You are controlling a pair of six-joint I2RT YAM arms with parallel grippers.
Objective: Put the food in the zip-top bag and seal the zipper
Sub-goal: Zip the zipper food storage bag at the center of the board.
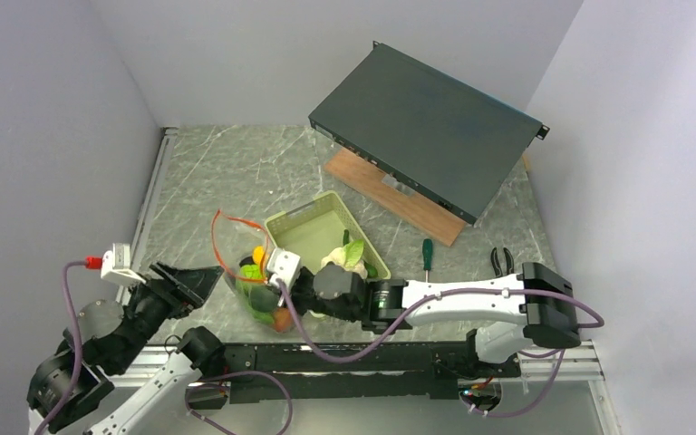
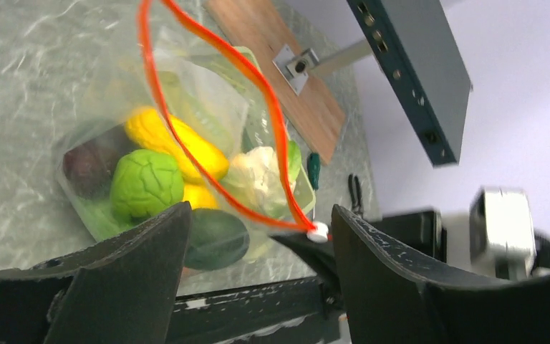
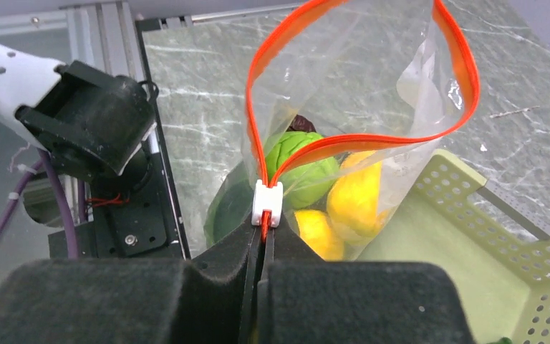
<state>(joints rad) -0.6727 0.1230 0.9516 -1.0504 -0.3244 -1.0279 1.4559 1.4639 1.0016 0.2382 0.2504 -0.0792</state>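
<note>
- The left gripper (image 2: 259,212), on the bag's side away from the pale green basket (image 3: 501,236), hangs with its jaws wide apart and empty.
- The right gripper (image 3: 261,240) pinches the zipper (image 3: 465,79) just under its white slider (image 3: 268,201).
- The zip-top bag (image 3: 372,79) lies against the basket, mouth gaping, with yellow fruit and green cabbage (image 2: 145,183) inside.
- The cauliflower (image 2: 254,168) appears to sit in the basket; sealing the bag likely comes next.

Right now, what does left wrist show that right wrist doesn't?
Only left wrist: the dark rack unit, wooden board, screwdriver, cauliflower, and the open left jaws. Only right wrist: the left arm's black link and the seam of the right jaws, shut on the zipper under the white slider. Both: the open zip-top bag, green cabbage, yellow fruit.
</note>
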